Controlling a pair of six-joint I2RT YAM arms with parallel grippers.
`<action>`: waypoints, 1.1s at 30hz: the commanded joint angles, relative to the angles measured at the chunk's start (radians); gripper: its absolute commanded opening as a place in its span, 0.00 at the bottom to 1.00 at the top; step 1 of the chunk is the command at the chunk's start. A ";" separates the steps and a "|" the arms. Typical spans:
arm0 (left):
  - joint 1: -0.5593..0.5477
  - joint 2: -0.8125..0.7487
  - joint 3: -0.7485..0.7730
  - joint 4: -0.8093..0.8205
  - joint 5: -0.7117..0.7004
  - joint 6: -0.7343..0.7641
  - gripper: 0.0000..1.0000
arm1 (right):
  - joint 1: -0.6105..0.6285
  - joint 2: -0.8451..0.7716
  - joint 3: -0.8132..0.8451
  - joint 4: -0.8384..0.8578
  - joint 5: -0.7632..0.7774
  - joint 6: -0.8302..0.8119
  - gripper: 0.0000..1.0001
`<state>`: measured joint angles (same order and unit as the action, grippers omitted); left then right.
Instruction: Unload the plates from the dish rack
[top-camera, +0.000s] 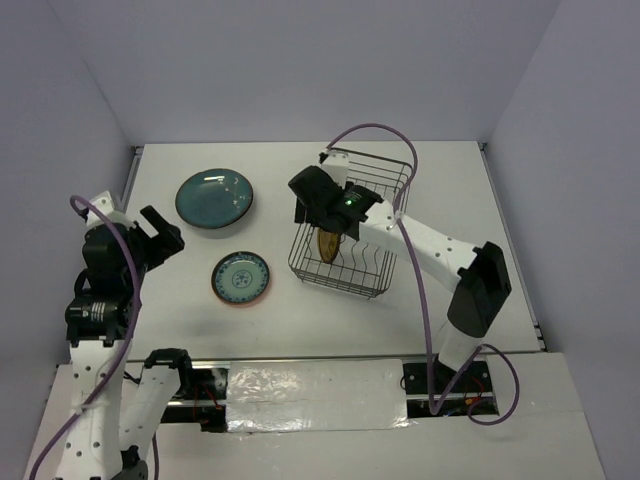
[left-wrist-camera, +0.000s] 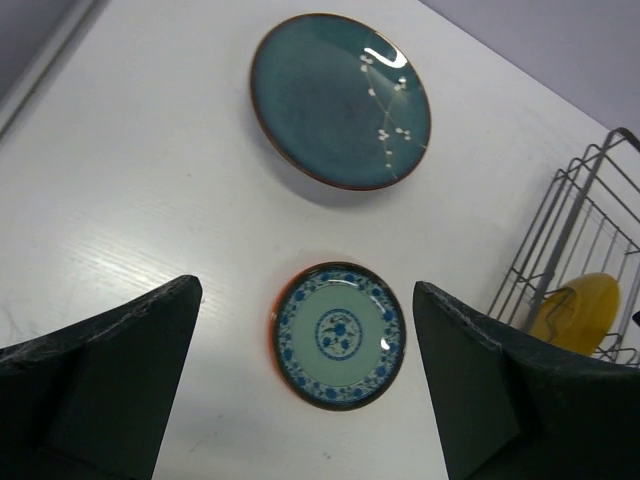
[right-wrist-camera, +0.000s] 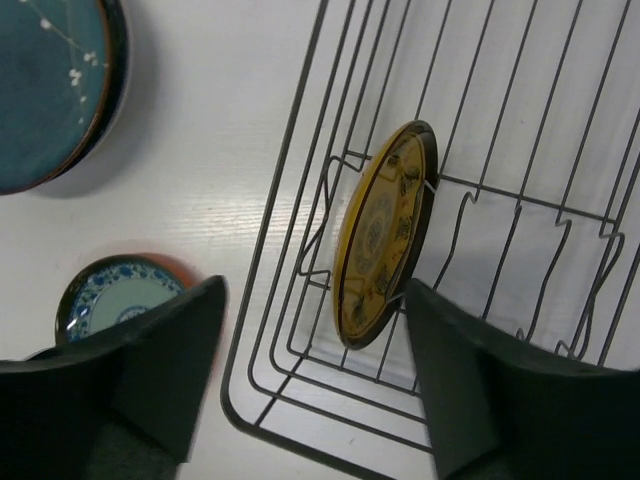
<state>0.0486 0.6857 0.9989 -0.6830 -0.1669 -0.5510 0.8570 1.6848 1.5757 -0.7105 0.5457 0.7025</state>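
A teal plate (left-wrist-camera: 340, 100) and a patterned plate (left-wrist-camera: 340, 335) are laid on the desk (left-wrist-camera: 150, 180); a yellow plate (right-wrist-camera: 385, 235) is stood upright in the rack (top-camera: 375, 185). The right jaws are spread above it, the left jaws spread over the desk. Lowering and clenching on its rim is judged next.

Dark teal plate (top-camera: 214, 197), blue-and-white patterned plate (top-camera: 241, 278), mustard-yellow plate (right-wrist-camera: 385, 235), dark wire rack (top-camera: 375, 200)

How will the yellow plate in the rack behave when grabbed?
The yellow plate looks glazed: probably rigid, slippery. Standing on edge against dish rack prongs, it may roll or tip if nudged. Could chip on wire.
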 joint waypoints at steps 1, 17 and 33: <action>-0.003 -0.052 -0.057 -0.038 -0.057 0.086 0.99 | -0.015 0.059 0.078 -0.049 0.049 0.078 0.74; -0.023 -0.086 -0.100 -0.001 -0.022 0.085 0.99 | -0.036 0.171 0.044 -0.023 0.036 0.141 0.20; -0.026 -0.072 -0.098 -0.006 -0.025 0.083 1.00 | -0.038 0.075 0.035 -0.020 0.043 0.127 0.00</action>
<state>0.0269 0.6075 0.8944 -0.7174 -0.1867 -0.4927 0.8238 1.8507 1.6089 -0.7326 0.5629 0.8444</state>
